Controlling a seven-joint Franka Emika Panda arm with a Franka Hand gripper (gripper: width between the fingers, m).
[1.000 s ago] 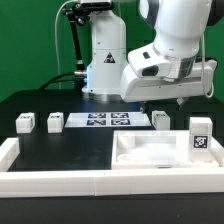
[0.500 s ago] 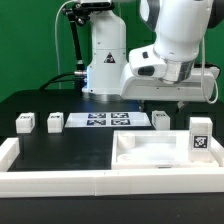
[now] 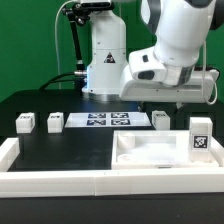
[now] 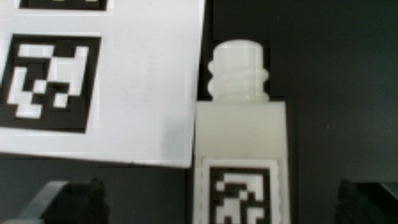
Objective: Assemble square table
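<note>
The square tabletop panel [image 3: 150,152] lies rimmed side up at the front of the exterior view's right. Two white tagged legs [image 3: 25,122] [image 3: 55,122] lie at the left, one leg [image 3: 160,120] lies just right of the marker board, and one [image 3: 199,135] stands upright by the panel's right side. My gripper [image 3: 164,106] hovers over the leg beside the marker board. In the wrist view this leg [image 4: 240,130] lies with its threaded end away from the gripper [image 4: 217,200]. The jaws are open, one dark finger [image 4: 64,200] on each side, with gaps to the leg.
The marker board [image 3: 105,120] [image 4: 89,80] lies flat on the black table, touching or nearly touching the leg's side. A long white L-shaped rail [image 3: 40,178] runs along the front and left edges. The robot base [image 3: 105,60] stands behind.
The arm's hand has turned slightly, staying above the leg beside the marker board. The parts have not moved.
</note>
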